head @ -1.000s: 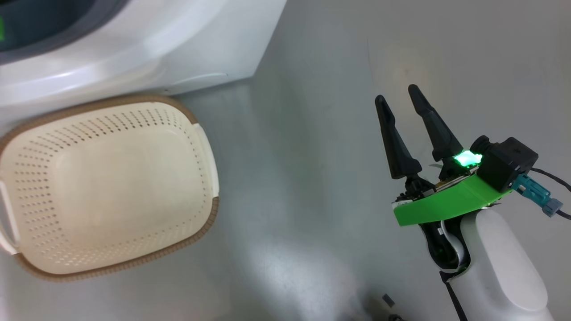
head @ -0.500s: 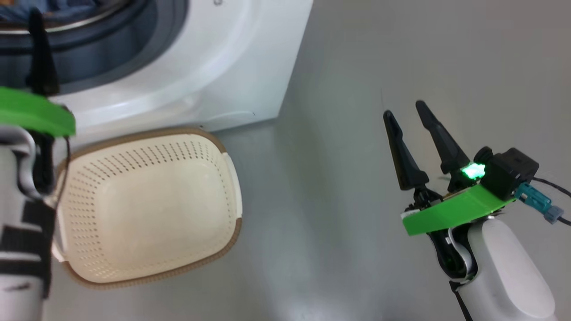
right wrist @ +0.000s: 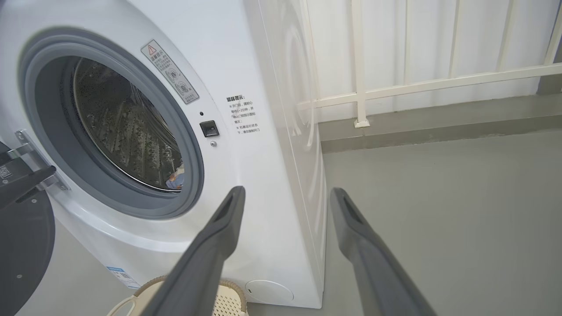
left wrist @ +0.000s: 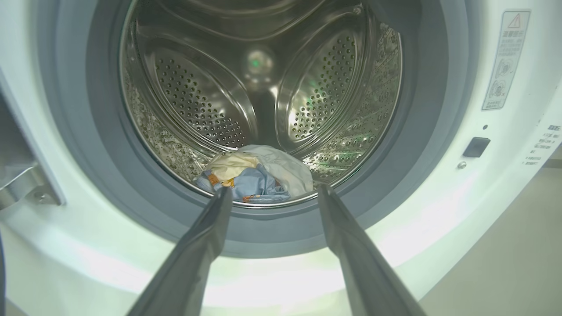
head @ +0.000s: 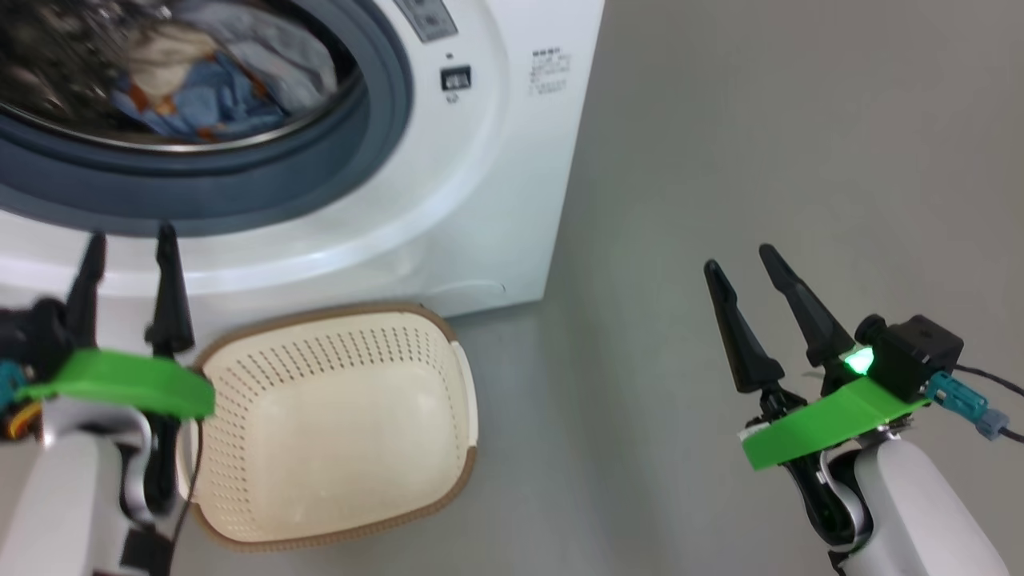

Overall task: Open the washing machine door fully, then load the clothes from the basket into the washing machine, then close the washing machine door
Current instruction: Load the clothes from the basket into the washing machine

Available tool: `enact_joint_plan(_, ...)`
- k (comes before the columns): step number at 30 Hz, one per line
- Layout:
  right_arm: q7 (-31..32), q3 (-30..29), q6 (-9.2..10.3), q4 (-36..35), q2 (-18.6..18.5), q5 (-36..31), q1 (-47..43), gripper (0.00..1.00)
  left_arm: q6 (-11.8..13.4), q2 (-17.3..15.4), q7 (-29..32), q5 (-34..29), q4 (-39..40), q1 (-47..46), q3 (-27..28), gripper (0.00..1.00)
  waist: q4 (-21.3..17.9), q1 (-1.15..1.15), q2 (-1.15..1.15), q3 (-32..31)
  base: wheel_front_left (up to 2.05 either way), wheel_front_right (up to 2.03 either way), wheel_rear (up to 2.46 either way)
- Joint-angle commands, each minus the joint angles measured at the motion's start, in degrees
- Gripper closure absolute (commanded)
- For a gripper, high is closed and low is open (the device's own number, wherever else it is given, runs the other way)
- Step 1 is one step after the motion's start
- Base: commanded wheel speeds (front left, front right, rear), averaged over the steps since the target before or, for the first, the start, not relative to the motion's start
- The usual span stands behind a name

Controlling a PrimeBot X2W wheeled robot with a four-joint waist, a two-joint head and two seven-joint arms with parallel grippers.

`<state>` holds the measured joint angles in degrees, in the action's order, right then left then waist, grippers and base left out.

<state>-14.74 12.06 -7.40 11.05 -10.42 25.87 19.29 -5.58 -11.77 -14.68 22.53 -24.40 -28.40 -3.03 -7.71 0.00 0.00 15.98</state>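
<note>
From the head camera, the basket (head: 336,314) sits on the floor against the foot of the washing machine (head: 480,200) and holds nothing, while the clothes (head: 208,88) lie in the drum at about 11 o'clock. The left gripper (head: 131,238), fingers spread and empty, stands at 8 o'clock just beside the basket's left rim, below the machine's opening. The right gripper (head: 738,261), likewise spread and empty, hangs at 4 o'clock over bare floor, well apart from the machine. Along the left wrist's fingers, the drum mouth lies straight ahead at 12 o'clock. The blue and cream bundle rests at the drum's lowest point just past the rubber seal, and a metal hinge (left wrist: 22,184) shows at 9 o'clock. Through the right wrist camera, the washing machine door (right wrist: 22,245) stands swung open at 8 o'clock, on the hinge side. Loading looks done, so closing remains; the door lies left of the opening, and the left arm is judged the nearer.
</note>
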Motion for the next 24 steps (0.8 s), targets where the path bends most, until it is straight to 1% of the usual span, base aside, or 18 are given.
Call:
enact_joint_plan(1, -0.26, 0.95, -0.09, -1.08, -0.60, 0.91, -1.50, 0.00, 0.10, -1.67, -0.31, -0.42, 2.70, 2.14, 2.13, 0.00, 2.52, 0.00, 0.00, -4.75, 0.00, 0.00, 0.00)
enact_joint_plan(6, -0.26, 0.76, -0.09, -0.93, -1.60, 1.24, -3.06, 0.00, 0.49, -1.03, -0.31, -0.56, 6.24, 7.97, 2.57, 0.00, 3.66, 0.00, 0.00, -7.06, 0.00, 0.00, 0.00)
enact_joint_plan(15, -0.26, 0.73, -0.09, -1.06, -2.90, 1.53, -5.12, 0.00, 2.12, 0.85, -0.31, -0.91, 13.29, 16.94, 2.89, 0.00, 5.10, 0.00, 0.00, -9.36, 0.00, 0.00, 0.00)
enact_joint_plan(19, -0.26, 0.59, -0.09, -1.22, -3.31, 1.54, -5.72, 0.00, 2.46, 1.36, -0.31, -1.04, 15.16, 19.18, 2.61, 0.00, 5.60, 0.00, 0.00, -9.76, 0.00, 0.00, 0.00)
enact_joint_plan(24, -0.26, 0.51, -0.09, -1.32, -3.68, 1.52, -5.84, 0.00, 2.17, 1.67, -0.31, -0.63, 16.20, 20.12, 2.56, 0.00, 5.93, 0.00, 0.00, -9.74, 0.00, 0.00, 0.00)
